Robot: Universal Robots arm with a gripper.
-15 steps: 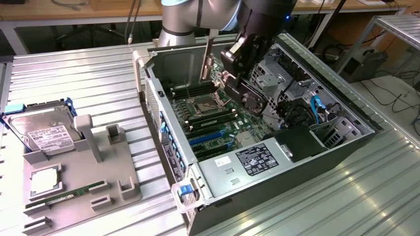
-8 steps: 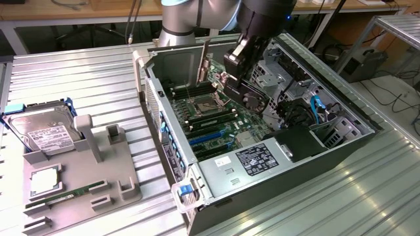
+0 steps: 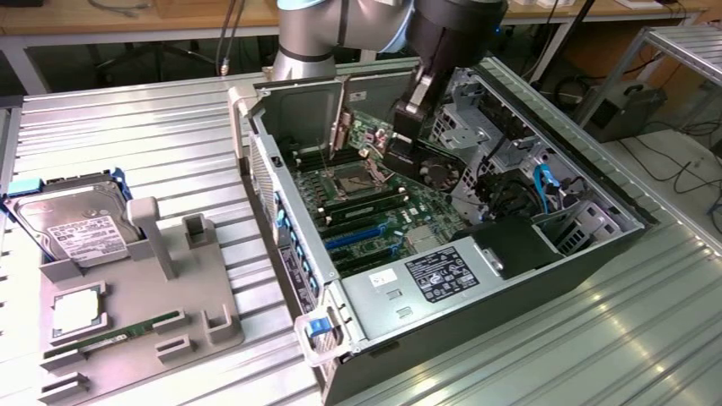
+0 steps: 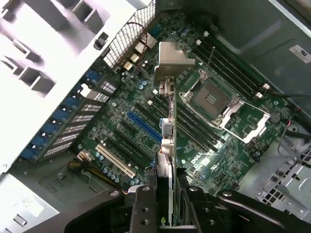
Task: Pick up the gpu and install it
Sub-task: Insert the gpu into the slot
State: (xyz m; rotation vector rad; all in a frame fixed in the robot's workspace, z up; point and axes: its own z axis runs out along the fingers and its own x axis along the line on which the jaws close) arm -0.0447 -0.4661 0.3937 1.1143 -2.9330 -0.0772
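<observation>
The Universal Robots arm: rounded silver-grey joint housings trimmed with a pale blue cap, giving way to a glossy black cylindrical wrist section. At its end the gripper is matte black throughout, its two flat, angular fingers dotted with small round screw heads and joined to curved black linkages.

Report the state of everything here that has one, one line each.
gripper, shut on the gpu.
gpu, clamped edge-on over the motherboard, bracket end away from the gripper.
computer case, lying on its side, open.
hard drive, resting in the grey tray, label showing.
memory stick, standing on its long edge in the tray.
</observation>
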